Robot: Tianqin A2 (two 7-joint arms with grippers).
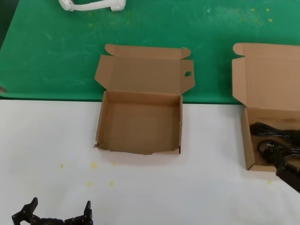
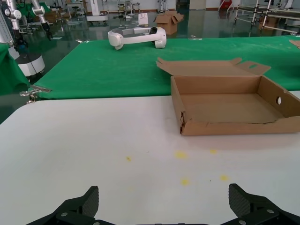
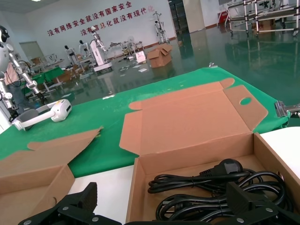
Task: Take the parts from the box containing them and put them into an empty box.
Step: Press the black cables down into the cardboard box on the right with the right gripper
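Nothing has been moved yet: the parts [image 3: 211, 192] lie coiled in the box containing them [image 1: 247, 136] on the table [image 1: 47, 140], the empty box [image 1: 105, 123] holds none. My right hand [image 3: 161, 206] hovers spread over them; my left hand [image 1: 54, 215] waits spread, holding nothing.

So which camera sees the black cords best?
The right wrist view: the black cords lie coiled in their box, one plug plain to see. The head view catches only part of them at its right edge. The left wrist view shows none.

Bright, even light; soft shadows, floor glare
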